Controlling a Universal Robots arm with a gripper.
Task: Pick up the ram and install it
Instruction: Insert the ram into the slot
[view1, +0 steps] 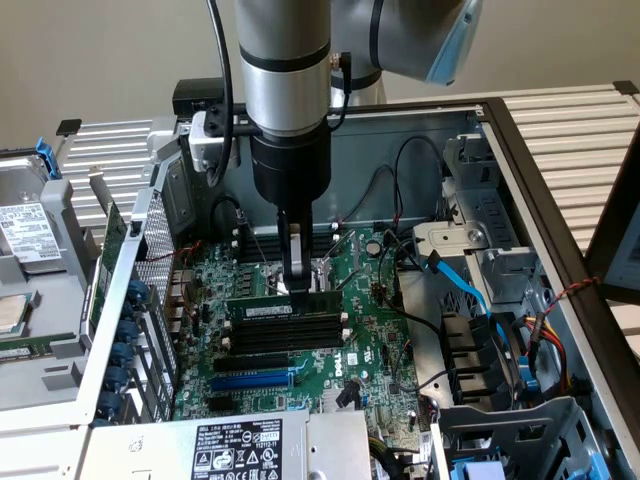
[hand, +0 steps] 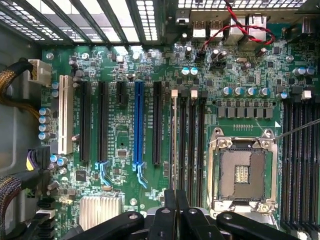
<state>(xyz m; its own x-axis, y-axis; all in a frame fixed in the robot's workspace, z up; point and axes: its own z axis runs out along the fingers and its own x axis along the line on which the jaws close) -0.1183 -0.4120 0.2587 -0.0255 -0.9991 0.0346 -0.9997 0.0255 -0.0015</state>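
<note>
Black two-finger gripper (view1: 298, 286) closed almost fully, pinching long green ram stick (view1: 265, 311) by its top edge | ram standing upright at long black slots (view1: 285, 338) | we are judging a straight, even push best, so white end clips (view1: 344, 331) catch.

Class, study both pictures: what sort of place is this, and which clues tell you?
Probably a robotics workbench for computer assembly: an opened computer case lies on a slatted table, its green motherboard bare, and a gripper holds the ram at the black slots.
</note>
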